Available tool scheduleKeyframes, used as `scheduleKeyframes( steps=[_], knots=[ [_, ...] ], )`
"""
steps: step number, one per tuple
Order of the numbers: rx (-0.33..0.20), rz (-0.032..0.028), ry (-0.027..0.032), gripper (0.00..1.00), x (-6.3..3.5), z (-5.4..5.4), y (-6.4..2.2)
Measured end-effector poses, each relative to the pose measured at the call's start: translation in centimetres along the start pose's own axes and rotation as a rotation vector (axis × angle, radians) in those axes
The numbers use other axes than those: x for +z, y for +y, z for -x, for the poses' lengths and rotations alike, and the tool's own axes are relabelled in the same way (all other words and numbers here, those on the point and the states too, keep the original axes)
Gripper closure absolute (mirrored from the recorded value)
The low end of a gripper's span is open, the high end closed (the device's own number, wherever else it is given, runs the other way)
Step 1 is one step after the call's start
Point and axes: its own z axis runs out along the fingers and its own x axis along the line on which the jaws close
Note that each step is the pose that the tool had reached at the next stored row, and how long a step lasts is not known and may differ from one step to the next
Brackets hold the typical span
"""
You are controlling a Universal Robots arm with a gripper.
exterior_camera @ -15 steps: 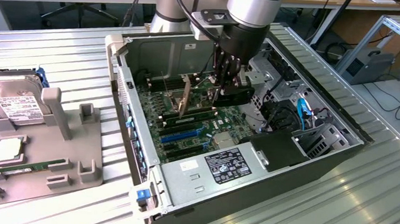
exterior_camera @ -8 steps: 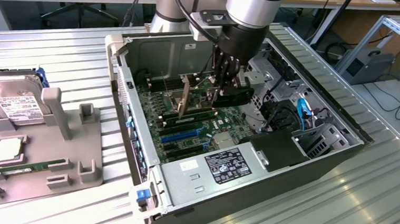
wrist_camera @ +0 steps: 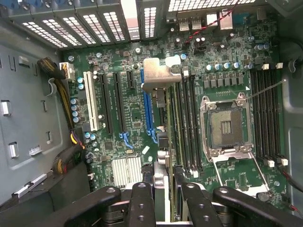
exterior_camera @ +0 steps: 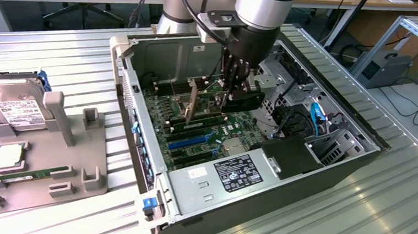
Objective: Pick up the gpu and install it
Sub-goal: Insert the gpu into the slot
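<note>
exterior view: the gripper [exterior_camera: 234, 96] hangs inside the open case [exterior_camera: 353, 160], its fingers closed on the gpu [exterior_camera: 195, 106], which stands on edge over the motherboard [exterior_camera: 192, 140] slots with its bracket toward the rear wall. if the card sits a little askew to the slot, pressing could jam its edge on the slot lip or bend the bracket against the case wall; my guess, not something seen. the card's lower edge is hidden behind slots and fingers, so i cannot tell whether it is seated or only hovering. the tray [exterior_camera: 79, 182] beside the case holds the hard drive [exterior_camera: 14, 111] and memory stick [exterior_camera: 24, 176].

wrist view: the gripper [wrist_camera: 163, 194] clamps the gpu [wrist_camera: 161, 142], seen edge-on, bracket [wrist_camera: 158, 75] at the far end, just beside the blue slot [wrist_camera: 147, 106]. which slot it lines up with is hard to judge. the fingers hide the card's near end.
</note>
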Motion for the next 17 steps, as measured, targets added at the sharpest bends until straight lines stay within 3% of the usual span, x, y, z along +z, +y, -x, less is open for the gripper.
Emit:
scheduleKeyframes(
  steps=[17],
  knots=[
    [0.0,0.0,0.0,0.73,0.07,-0.08,0.43]
  ],
)
